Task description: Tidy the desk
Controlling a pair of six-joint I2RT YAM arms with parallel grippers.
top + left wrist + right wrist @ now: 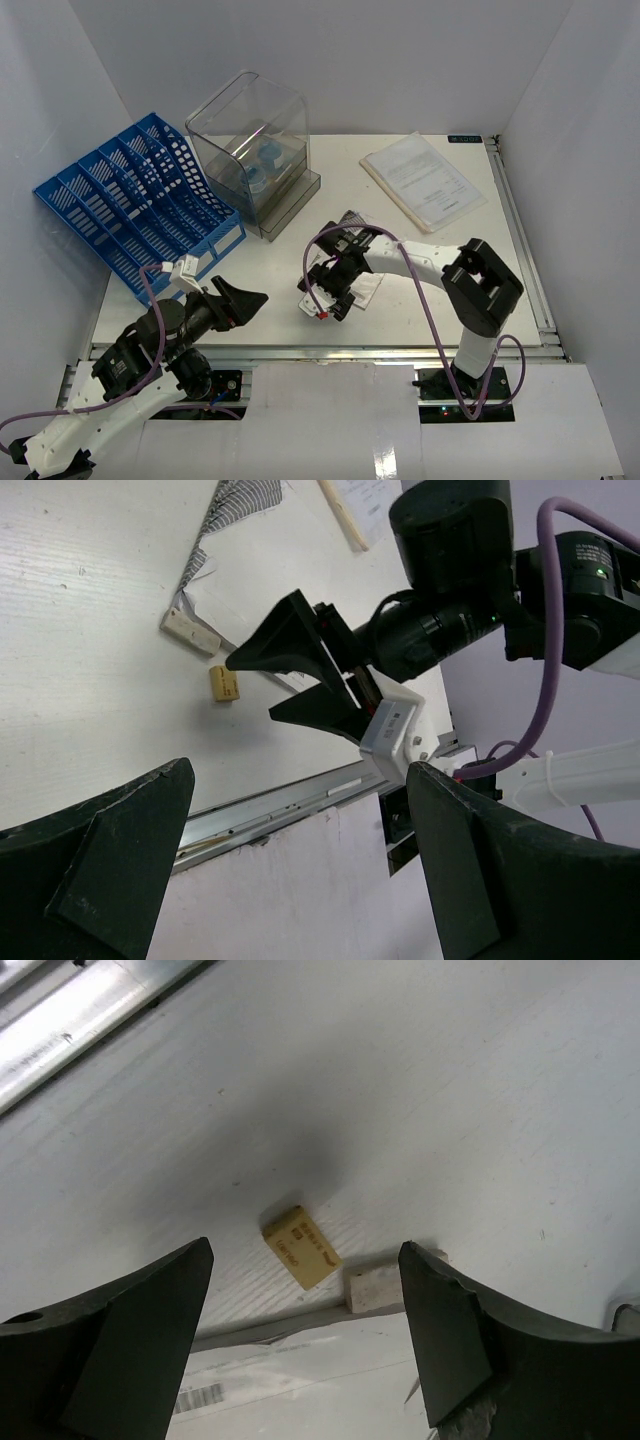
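Observation:
The desk (pixel 410 290) is a white tabletop with a metal rail along its front. My right gripper (pixel 325 300) hovers low over its middle, jaws open and holding nothing. Under it in the right wrist view (pixel 305 1247) lie a small yellow eraser (pixel 300 1248), a white eraser (pixel 385 1285) and the edge of a printed sheet (pixel 300 1380). My left gripper (pixel 250 300) is raised near the front left and points toward the right one. It is wide open and empty (pixel 300 768). The left wrist view shows the right gripper (pixel 252 688) beside the yellow eraser (pixel 224 684).
A blue slotted file rack (pixel 130 200) stands at the back left. Beside it is a clear plastic bin (pixel 250 150) with blue items inside. A stack of papers (pixel 420 180) lies at the back right. White walls enclose the desk on three sides.

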